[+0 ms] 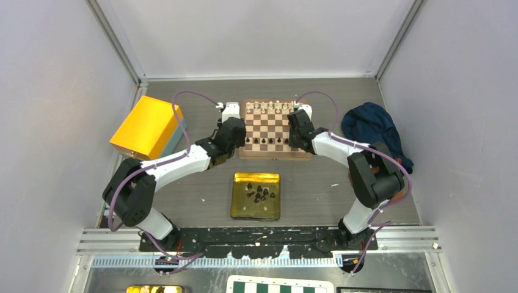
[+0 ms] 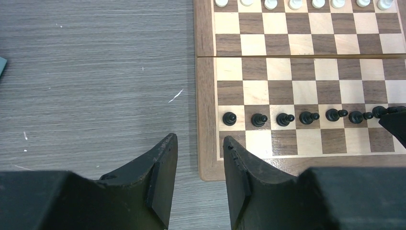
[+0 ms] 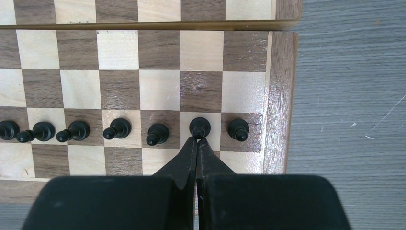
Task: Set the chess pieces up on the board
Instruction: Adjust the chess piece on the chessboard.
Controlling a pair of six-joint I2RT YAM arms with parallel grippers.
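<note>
Looks like this is over halfway. The square wooden chessboard with dark brown and cream squares has the cream-white turned pieces lined up along its far edge. It looks like two rows, but they're too small to count. The little black pawns sit in a line on the second row from the near side. The near back row is bare, so I'd say the black back rank is what's left.

Those pieces are in the shallow yellow rectangular tray on the grey table just in front of the board: a small loose cluster of black figures.

The right pincer is pressed together with nothing in it, its tips right up against one pawn. The left pincer is spread apart and empty over the board's near left corner.
</note>
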